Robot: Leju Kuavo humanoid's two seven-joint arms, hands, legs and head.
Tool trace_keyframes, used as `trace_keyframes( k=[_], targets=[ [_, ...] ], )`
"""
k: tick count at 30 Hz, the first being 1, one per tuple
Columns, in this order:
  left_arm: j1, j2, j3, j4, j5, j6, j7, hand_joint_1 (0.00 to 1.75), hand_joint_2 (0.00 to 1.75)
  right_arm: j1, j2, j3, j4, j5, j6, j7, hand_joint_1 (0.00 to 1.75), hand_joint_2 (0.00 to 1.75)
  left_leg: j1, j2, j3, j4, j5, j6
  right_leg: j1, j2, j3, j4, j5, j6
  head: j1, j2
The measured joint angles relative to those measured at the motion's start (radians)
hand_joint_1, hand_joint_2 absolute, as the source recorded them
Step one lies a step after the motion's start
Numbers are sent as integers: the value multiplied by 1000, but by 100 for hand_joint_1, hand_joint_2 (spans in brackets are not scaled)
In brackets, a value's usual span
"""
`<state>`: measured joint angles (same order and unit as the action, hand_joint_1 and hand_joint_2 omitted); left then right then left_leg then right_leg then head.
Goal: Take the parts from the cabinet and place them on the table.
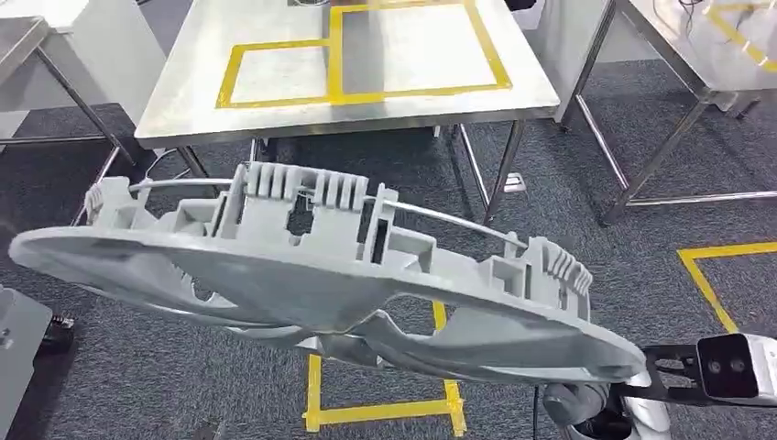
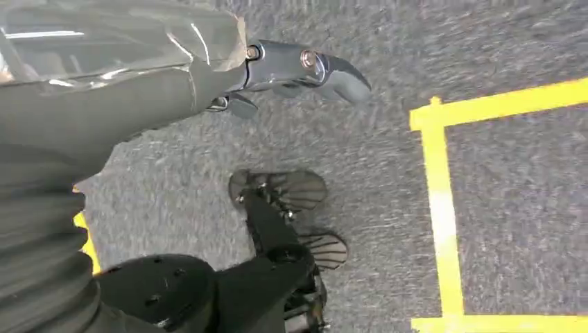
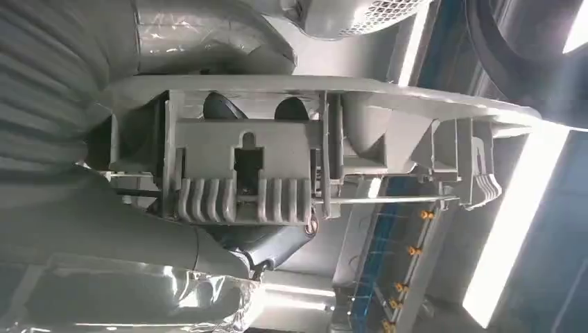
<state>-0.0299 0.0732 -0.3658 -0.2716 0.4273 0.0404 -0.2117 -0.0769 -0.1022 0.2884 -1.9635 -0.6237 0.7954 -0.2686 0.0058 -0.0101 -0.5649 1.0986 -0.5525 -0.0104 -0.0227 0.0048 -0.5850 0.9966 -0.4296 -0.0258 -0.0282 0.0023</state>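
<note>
Head view: I look forward and down at a large round light-grey plastic part (image 1: 302,275) that lies tilted across the lower half of the picture.
Writing: I can read no brand, label or letters on any thing.
Part, look: the part is a wide disc with a smooth curved rim, open cut-outs, upright ribbed clip blocks on its inner side and a thin metal wire ring (image 1: 440,216) running from block to block.
Part, place: it is in the air above the dark grey carpet floor (image 1: 568,229), near me, well apart from the steel table with yellow tape rectangles (image 1: 275,115) ahead.
Right hand (image 3: 270,243): in the right wrist view my dark fingers grip one ribbed clip block of the part; the hand holds the part.
Left hand (image 2: 291,73): in the left wrist view it hangs over the carpet, holding nothing, with dark fingers stretched out.
Floor: yellow tape lines (image 1: 385,408) are on the carpet below the part.
Second table: another steel table (image 1: 696,55) stands to the right.
</note>
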Motion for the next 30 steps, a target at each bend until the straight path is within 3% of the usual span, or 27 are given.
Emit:
trace_keyframes(
  k=[2, 3, 4, 5, 6, 7, 8, 9, 12, 13, 14, 15, 16, 18, 19, 20, 22, 23, 25, 27, 29, 30],
  targets=[
    [2, 0, 0, 0, 0, 0, 0, 0, 175, 1, 1, 0, 0, 0, 0, 0, 171, 175, 4, 3, -113, 185, -63, -10, 2, 1, 7, 0, -9, -4, 0, 0],
    [4, 0, 0, 0, 0, 0, 0, 0, 175, 2, 1, 0, 0, 1, 0, 0, 171, 175, 5, 4, -153, 232, -63, -11, 3, 2, 12, 0, -15, -5, 0, 0],
    [4, 0, 0, 0, 0, 0, 0, 0, 175, 4, 1, 0, 0, 1, 0, 0, 171, 175, 5, 4, -167, 229, -36, -9, 4, 4, 19, 0, -20, -4, 0, 0],
    [4, 0, 0, 0, 0, 0, 0, 0, 175, 5, 1, 0, 0, 1, 0, 0, 171, 175, 5, 4, -158, 179, 13, -6, 5, 5, 29, 0, -27, -3, 0, 0],
    [4, 0, 0, 0, 0, 0, 0, 0, 175, 5, 1, 0, 0, 1, 0, 0, 171, 175, 5, 4, -130, 96, 72, 1, 7, 7, 41, 0, -34, -2, 0, 0],
    [4, 1, 0, 0, 0, 0, 0, 0, 175, 4, 1, 0, 0, 1, 0, 0, 171, 175, 1, 4, -88, -11, 138, 12, 10, 7, 55, -1, -42, -1, 0, 0],
    [5, 5, 0, 1, 0, 0, 0, 0, 175, 5, 1, 0, 0, 1, 0, 0, 171, 175, -4, 4, -63, -83, 166, 27, 7, 7, 52, -3, -49, 1, 1, 0],
    [4, 5, 0, 1, 0, 0, 0, 0, 175, 4, 1, 1, 0, 1, 0, 0, 171, 175, -9, 8, -53, -93, 145, 33, 18, 8, 61, -2, -55, 8, 3, 0],
    [5, 7, 3, 1, 0, 0, 0, 0, 175, 5, 1, 2, 0, 1, 0, 0, 171, 175, -16, 8, -53, -96, 137, 42, 11, 9, 62, -10, -61, 22, 0, 0],
    [5, 7, 4, 1, 0, 0, 0, 0, 175, 7, 1, 2, -2, 1, 0, 0, 171, 175, -4, 8, -26, -121, 145, 46, 15, 7, 65, -7, -66, 25, 0, 0],
    [7, 6, 5, 0, 0, 0, -1, 0, 175, 6, 0, 3, -3, 1, 0, 0, 171, 175, -4, 8, -13, -131, 144, 49, 15, 4, 55, 20, -76, 25, 5, 0],
    [6, 5, 5, 0, 0, 0, -1, 0, 175, 4, 0, 3, -3, 1, 0, 0, 171, 175, -3, 8, -7, -133, 142, 54, 14, 4, 24, 80, -98, 21, 4, 0],
    [5, 5, 5, 0, 0, 0, -1, 0, 175, 5, 0, 3, -3, -1, 0, -1, 171, 175, -3, 8, -4, -133, 136, 56, 13, 4, -26, 164, -127, 19, 6, 0],
    [7, 3, 5, 0, 0, 0, -1, 0, 175, 7, -1, 3, -3, 0, 0, 0, 171, 175, -4, 7, 2, -132, 125, 56, 11, 4, -126, 309, -163, 24, 5, 0],
    [8, 3, 5, 0, 0, 0, -1, 0, 175, 8, -2, 3, -3, 1, 0, 0, 171, 175, -4, 5, 8, -131, 119, 55, 9, 3, -148, 320, -152, 32, 5, 0],
    [9, 2, 5, 0, 0, 0, -1, 0, 175, 8, -3, 4, -3, 1, 0, 0, 171, 175, -4, 3, 17, -131, 111, 52, 6, 3, -139, 278, -117, 45, 5, 0],
    [10, -1, 5, 0, 0, 0, -1, 0, 175, 7, -3, 4, -3, 1, 0, 0, 171, 175, -2, 0, 41, -125, 91, 44, 0, 0, -68, 98, -15, 66, 5, 0],
    [10, -1, 5, 0, 0, 0, -1, 0, 175, 6, -3, 4, -3, 1, 0, 0, 171, 175, -4, -1, 43, -119, 79, 38, -2, -6, -38, 17, 25, 70, 6, 0],
    [10, 0, 7, 1, 0, 1, -1, 0, 175, 7, -2, 6, -2, 0, 0, 0, 171, 175, -12, -2, 37, -108, 61, 25, 3, -4, -28, 10, 16, 40, 5, 0],
    [10, -1, 10, 1, 0, 1, -1, 0, 175, 6, -2, 6, -2, 0, 0, 1, 171, 175, -6, -1, 43, -111, 55, 16, 9, -2, -28, 11, 8, 28, 6, 0],
    [11, 0, 13, 0, -1, 0, -1, 0, 175, 5, -1, 6, -4, 0, 0, 1, 171, 175, -2, 0, 45, -95, 38, 5, -1, 1, -12, 6, 2, 17, 6, 0],
    [10, 0, 14, 0, -1, 0, -2, 0, 175, 5, 0, 6, -5, 0, 0, 1, 171, 175, -1, 3, 18, -38, 14, -2, -2, 0, -5, 6, -5, 7, 0, 0]
  ],
)
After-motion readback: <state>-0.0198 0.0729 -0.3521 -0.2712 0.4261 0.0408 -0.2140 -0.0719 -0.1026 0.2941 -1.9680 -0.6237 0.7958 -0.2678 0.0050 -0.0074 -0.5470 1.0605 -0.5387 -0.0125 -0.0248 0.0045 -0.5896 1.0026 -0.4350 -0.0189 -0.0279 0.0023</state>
